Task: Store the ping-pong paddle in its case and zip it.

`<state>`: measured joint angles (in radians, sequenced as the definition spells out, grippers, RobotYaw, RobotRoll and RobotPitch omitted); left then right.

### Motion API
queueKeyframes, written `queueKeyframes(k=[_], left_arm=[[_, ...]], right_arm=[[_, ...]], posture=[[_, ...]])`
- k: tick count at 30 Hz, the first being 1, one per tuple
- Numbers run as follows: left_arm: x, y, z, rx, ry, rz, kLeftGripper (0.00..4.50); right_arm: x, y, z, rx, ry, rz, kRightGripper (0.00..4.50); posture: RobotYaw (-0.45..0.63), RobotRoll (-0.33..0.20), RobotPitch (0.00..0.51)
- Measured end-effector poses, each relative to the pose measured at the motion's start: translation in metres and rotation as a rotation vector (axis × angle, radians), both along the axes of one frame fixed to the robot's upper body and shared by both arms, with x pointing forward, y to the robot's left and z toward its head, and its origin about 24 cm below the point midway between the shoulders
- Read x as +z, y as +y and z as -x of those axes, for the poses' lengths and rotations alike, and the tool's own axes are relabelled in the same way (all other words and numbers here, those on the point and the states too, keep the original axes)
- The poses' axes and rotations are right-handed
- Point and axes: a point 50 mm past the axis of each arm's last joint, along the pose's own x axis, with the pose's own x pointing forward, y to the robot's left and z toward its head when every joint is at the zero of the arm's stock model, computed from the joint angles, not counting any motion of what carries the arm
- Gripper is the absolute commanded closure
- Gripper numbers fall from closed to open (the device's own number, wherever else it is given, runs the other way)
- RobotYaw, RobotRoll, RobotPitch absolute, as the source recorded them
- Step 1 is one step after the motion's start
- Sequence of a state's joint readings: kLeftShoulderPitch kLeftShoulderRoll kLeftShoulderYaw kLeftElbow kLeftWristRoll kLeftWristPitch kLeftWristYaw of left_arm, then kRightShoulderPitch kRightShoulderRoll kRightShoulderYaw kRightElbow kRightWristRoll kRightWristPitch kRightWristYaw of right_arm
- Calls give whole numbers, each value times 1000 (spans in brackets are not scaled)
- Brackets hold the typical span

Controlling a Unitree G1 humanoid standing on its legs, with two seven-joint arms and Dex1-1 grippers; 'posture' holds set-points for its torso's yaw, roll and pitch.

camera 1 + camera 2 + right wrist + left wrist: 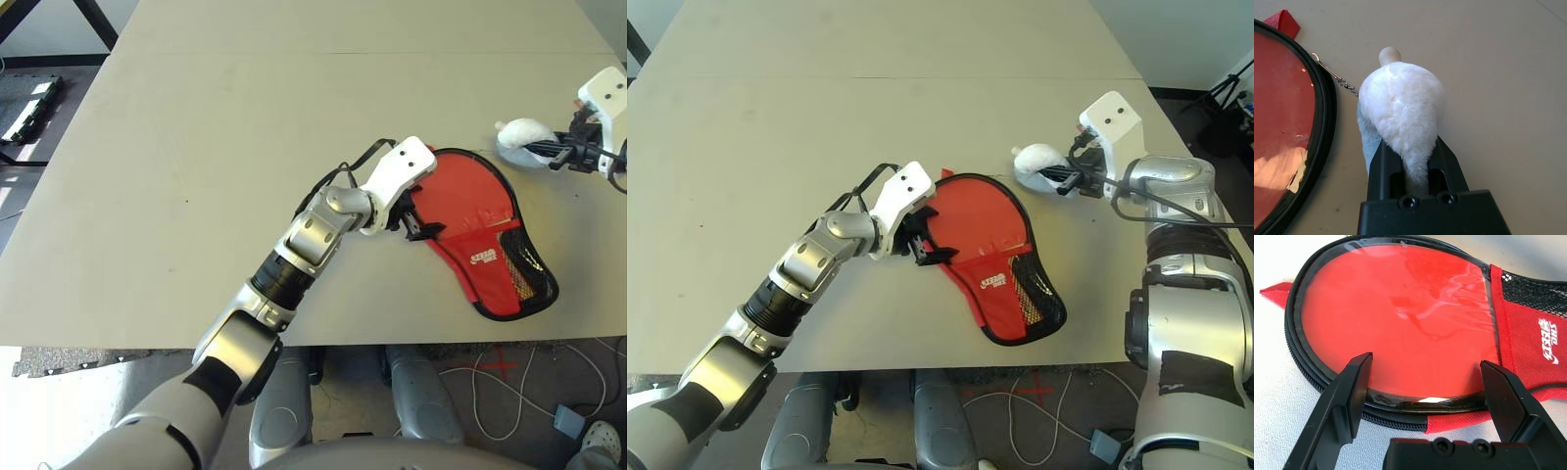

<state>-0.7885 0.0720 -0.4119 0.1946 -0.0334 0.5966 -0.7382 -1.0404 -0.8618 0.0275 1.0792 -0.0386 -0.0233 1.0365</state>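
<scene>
Your left gripper (929,247) is sitting at the left edge of the case (991,250), with its two black fingers (1349,391) spread wide apart and nothing between them. In the left wrist view those fingers are straddling the near rim of the case's round part, one on each side of the glossy red face, and you cannot tell whether they are touching the fabric or hovering just over it.

The case is lying flat on the tan table (823,117), between your two grippers. Its round red part is lying toward the far side, and its narrower end, with the white logo (994,281) and the black mesh pocket (1036,299), is pointing toward the near edge of the table. A black zipper edge (1303,367) is running around the round part. The shiny red disc showing inside that edge is where the ping-pong paddle (1400,323) is lying, inside the case; its handle is hidden from you.

A thin bead chain (1334,76) is running from the case's rim to the plush charm (1038,164), which is lying on the table just to the right of the case's far end.

Your right gripper (1080,179) is at that charm, and its fingers are clamped on the white plush, squeezing the fur between them.
</scene>
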Motion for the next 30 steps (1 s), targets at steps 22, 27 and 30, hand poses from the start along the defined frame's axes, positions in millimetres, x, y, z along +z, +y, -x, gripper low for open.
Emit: queueKeyframes(k=[22, 27, 30], left_arm=[[6, -17, -6, -66, 20, -29, 0], [5, -24, -8, -58, 24, -61, 0], [1, -25, -8, -51, 42, -78, 0]], right_arm=[[-3, 10, -4, 15, -2, -20, 4219], [-2, 10, -3, 19, 1, -22, 4219], [0, 9, -2, 23, 3, -24, 4219]], posture=[[-195, 0, 291], [-202, 0, 294], [-202, 0, 296]])
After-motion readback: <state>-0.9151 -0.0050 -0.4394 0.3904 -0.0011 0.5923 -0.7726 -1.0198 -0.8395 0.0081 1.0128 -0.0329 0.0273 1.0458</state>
